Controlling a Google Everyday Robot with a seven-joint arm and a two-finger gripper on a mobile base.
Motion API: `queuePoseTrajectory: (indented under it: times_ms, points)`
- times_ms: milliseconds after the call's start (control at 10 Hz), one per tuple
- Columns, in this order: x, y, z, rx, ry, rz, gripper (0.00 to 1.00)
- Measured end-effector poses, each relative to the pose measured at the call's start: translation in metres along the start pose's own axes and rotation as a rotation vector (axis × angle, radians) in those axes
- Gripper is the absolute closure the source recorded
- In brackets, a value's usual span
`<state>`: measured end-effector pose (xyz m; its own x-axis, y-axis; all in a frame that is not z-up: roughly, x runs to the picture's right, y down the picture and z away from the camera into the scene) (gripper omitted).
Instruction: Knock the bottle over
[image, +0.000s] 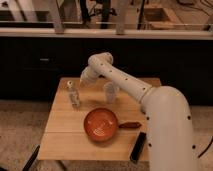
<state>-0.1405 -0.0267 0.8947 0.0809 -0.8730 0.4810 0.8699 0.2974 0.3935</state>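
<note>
Your gripper (82, 80) sits left of the frame's centre, low over the far left part of the wooden table (65, 132), at the end of the white arm (125, 82) that bends up and over from the big white body filling the lower right. You cannot tell from this view whether it is released or clenched; it shows only as a pale blur where the wrist ends.

The bottle (74, 95) stands upright just below and slightly left of the gripper, near the table's left edge. It is close to the gripper, but you cannot tell whether the two touch.

To the right of the bottle, about mid-frame, the translucent white cup (110, 93) stands upright behind the arm's line, apart from the bottle. Below both, in the lower middle of the frame, lies the round orange pan (101, 125) with its dark handle (130, 125) pointing right. A black oblong object (138, 147) lies at the table's lower right edge, beside the robot's body.
</note>
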Motion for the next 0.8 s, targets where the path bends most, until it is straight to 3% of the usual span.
queuePoseTrajectory:
  times_ms: [600,800]
  points:
    - [0.014,-0.034,0.013,0.024,0.076,0.039,0.99]
    - [0.021,-0.036,0.015,0.046,0.081,0.053,0.99]
